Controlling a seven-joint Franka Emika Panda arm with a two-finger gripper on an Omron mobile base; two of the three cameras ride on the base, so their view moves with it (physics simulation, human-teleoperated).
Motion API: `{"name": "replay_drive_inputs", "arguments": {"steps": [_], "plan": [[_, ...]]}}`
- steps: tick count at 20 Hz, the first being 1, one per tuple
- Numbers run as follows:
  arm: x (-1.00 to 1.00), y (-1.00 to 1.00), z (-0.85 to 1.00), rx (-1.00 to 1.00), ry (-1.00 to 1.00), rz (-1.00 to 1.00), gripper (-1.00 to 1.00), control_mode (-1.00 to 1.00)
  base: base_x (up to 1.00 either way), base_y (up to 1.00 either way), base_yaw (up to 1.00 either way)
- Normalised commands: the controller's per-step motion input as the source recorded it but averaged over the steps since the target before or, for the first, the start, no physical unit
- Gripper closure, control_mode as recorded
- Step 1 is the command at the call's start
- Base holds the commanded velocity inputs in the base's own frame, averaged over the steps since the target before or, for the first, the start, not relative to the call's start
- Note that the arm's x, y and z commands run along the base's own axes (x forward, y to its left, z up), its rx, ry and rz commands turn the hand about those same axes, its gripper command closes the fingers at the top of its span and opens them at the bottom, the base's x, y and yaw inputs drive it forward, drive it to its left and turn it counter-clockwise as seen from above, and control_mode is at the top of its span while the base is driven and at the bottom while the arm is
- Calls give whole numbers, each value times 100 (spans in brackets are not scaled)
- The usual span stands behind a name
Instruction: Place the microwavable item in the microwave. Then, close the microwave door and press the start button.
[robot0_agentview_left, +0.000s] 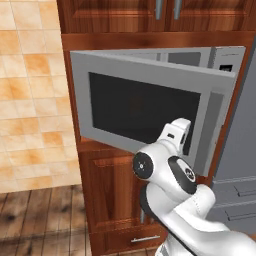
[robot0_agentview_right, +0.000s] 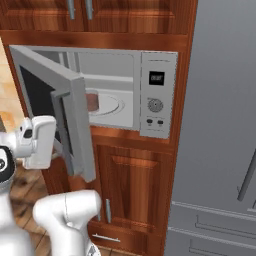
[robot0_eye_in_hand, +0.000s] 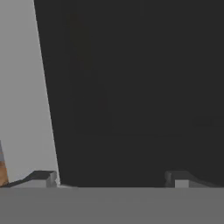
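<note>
- The glass tumbler (robot0_agentview_right: 93, 102) of reddish-brown liquid sits inside the microwave (robot0_agentview_right: 125, 90), on the left part of the round turntable (robot0_agentview_right: 107, 106). In the right base view we see only its right portion; the door's edge cuts off the rest.
- The microwave cavity is light grey. Its control panel (robot0_agentview_right: 157, 95) stands to the right of the cavity, with a dark display (robot0_agentview_right: 156, 78), a round dial (robot0_agentview_right: 155, 105) and small buttons (robot0_agentview_right: 154, 121) below, too small for us to read.
- The microwave door (robot0_agentview_left: 145, 107) is partly swung out, hinged on the left. In the left base view its dark window faces us and hides most of the cavity.
- The door's vertical bar handle (robot0_agentview_right: 64, 127) shows on the outer face in the right base view, near the free edge.
- The gripper (robot0_eye_in_hand: 111, 178) is up against the door's outer face. In the hand view we note the fingertips (robot0_eye_in_hand: 41, 177) well apart, the dark window between and beyond them, and the grey frame at left. Nothing lies between them, so the jaws stand wide and empty.
- In both base views the white wrist hides the fingers; whether they touch the door we cannot tell.
- Around the microwave: reddish wooden cabinets (robot0_agentview_right: 135, 190) above and below, a grey refrigerator (robot0_agentview_right: 220, 125) at right, tan wall tiles (robot0_agentview_left: 30, 100) at left.
</note>
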Motion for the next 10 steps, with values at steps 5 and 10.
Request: {"name": "replay_drive_inputs", "arguments": {"steps": [5,10], "plan": [[96,-3,1,6,0,5,-100,-100,0,0,0],[80,-14,4,5,0,3,-100,-100,0,0,0]]}}
